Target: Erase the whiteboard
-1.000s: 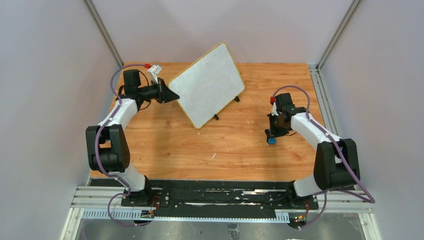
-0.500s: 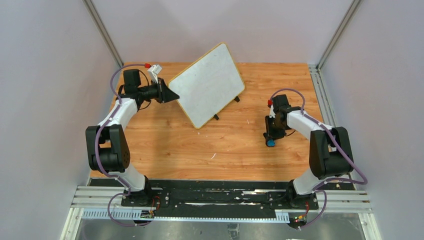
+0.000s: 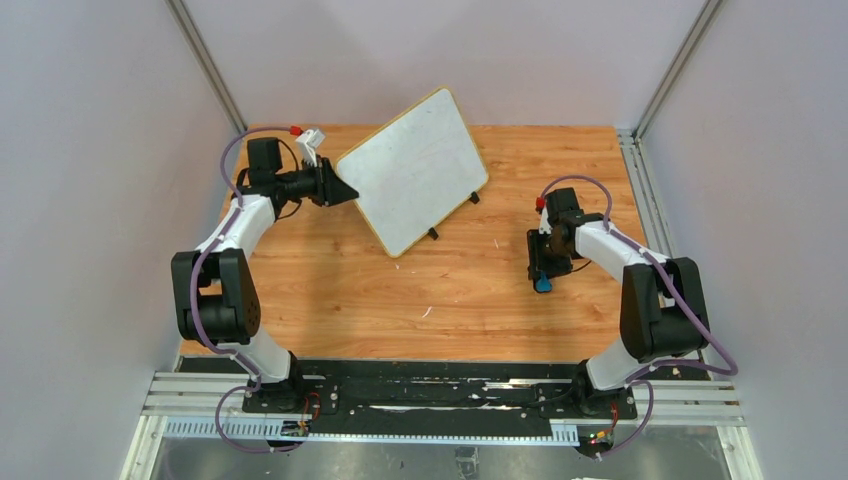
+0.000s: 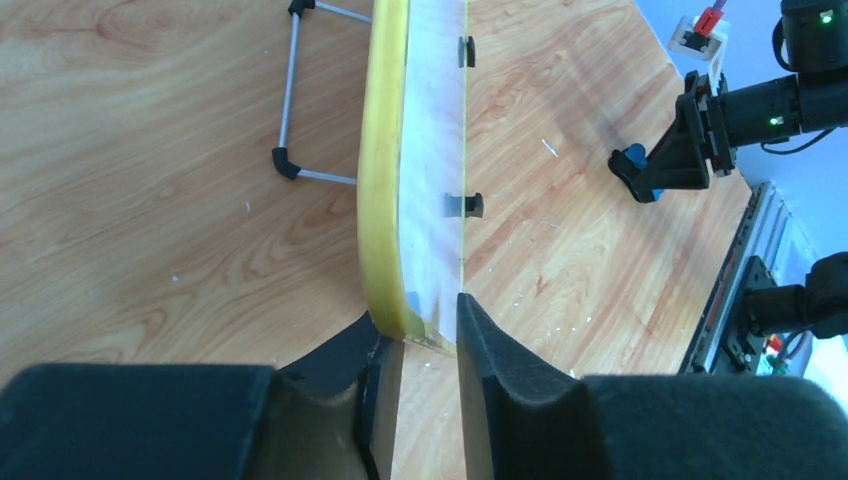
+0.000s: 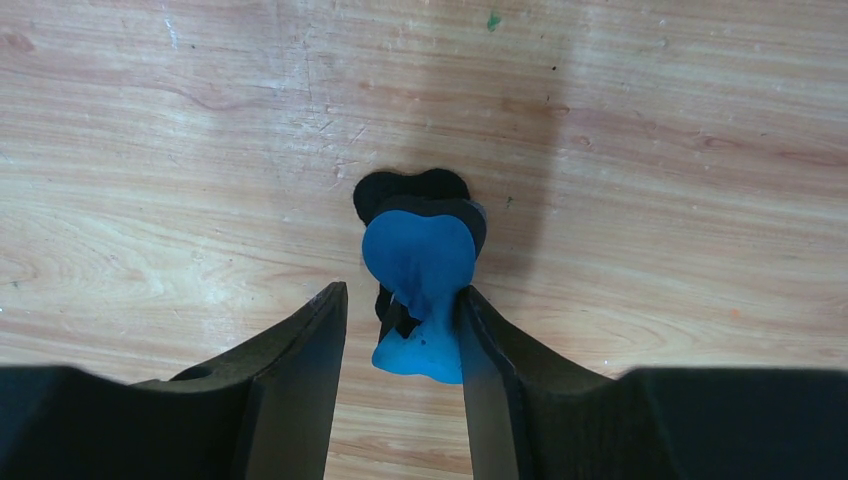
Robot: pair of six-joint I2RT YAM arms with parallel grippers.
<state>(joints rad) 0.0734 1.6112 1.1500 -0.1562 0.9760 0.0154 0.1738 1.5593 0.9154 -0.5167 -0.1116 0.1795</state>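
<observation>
The whiteboard (image 3: 415, 170) stands tilted on the wooden table at the back centre, white with a yellow frame. My left gripper (image 3: 340, 192) is at its left corner. In the left wrist view the board (image 4: 435, 150) runs edge-on away from me, and my left gripper (image 4: 428, 335) is opening at its near corner, one finger on each face. A small blue eraser (image 3: 542, 284) stands on the table to the right. My right gripper (image 3: 541, 275) points down over it. In the right wrist view the eraser (image 5: 420, 260) leans on the right finger, with a gap to the left finger of the open right gripper (image 5: 400, 300).
The board's wire stand (image 4: 290, 100) and black feet (image 3: 433, 234) rest on the table (image 3: 330, 280) behind and below it. Pale walls and metal posts (image 3: 205, 60) close in three sides. The arms' base rail (image 3: 400, 390) runs along the near edge.
My right gripper has opened and let go of the blue eraser, which now stands on the table; that arm came slightly down. The left arm and the board stay put.
</observation>
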